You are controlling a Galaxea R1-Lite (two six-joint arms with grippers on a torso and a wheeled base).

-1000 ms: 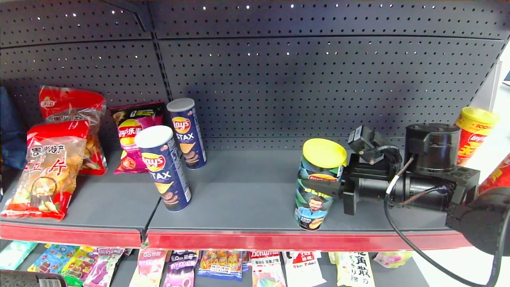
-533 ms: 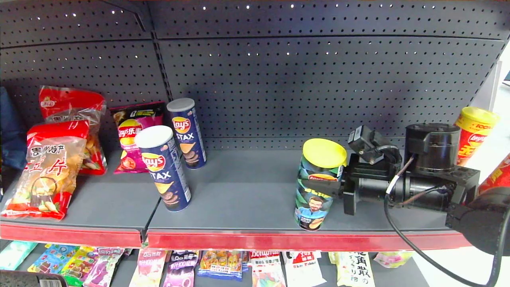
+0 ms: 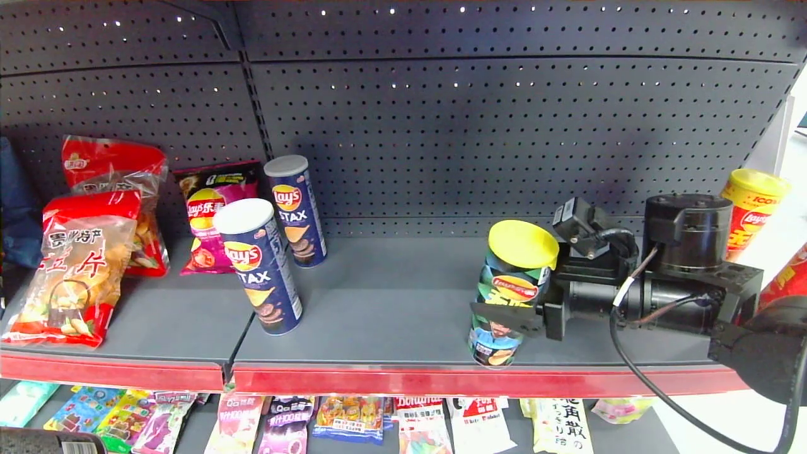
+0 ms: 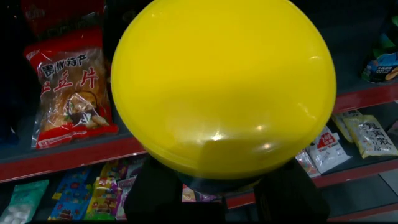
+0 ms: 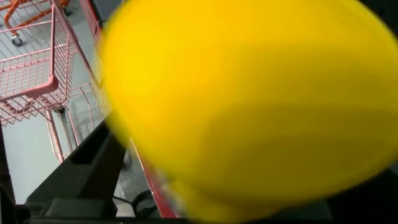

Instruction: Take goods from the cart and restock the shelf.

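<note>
Right gripper (image 3: pixel 504 297) is opening around the body of the yellow-lidded can (image 3: pixel 516 287), letting it go at the front edge of the shelf (image 3: pixel 391 302); left gripper (image 4: pixel 227 194) grips a second yellow-lidded can (image 4: pixel 224 87) in reserve
</note>
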